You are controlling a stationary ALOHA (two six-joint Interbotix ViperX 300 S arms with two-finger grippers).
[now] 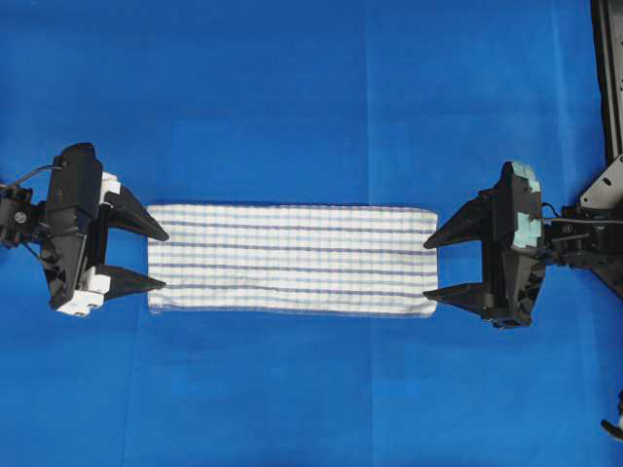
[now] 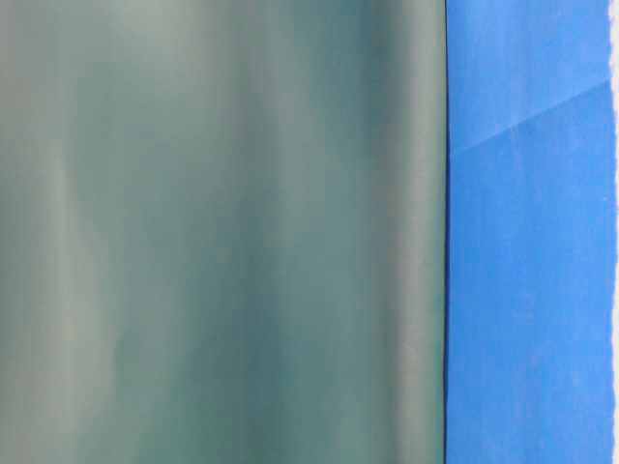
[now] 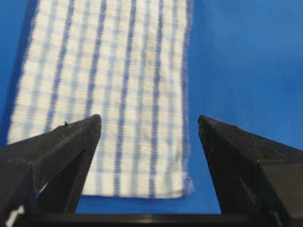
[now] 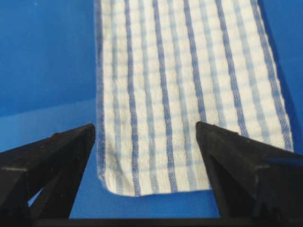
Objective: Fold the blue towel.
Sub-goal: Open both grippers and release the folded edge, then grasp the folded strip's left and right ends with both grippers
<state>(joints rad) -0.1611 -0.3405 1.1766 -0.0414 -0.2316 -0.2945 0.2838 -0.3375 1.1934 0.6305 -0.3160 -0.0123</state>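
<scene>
Towel (image 1: 290,259) folded flat, both pincers agape

There was one blue-striped white towel (image 1: 290,259) at the centre of the overhead frame, on one blue table covering (image 1: 311,88); two grippers, the left gripper (image 1: 165,260) at mid-left and the right gripper (image 1: 427,267) at mid-right

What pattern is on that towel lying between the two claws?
The towel is white with thin dark-blue and light-blue stripes forming a faint check; the right wrist view shows it best.
</scene>
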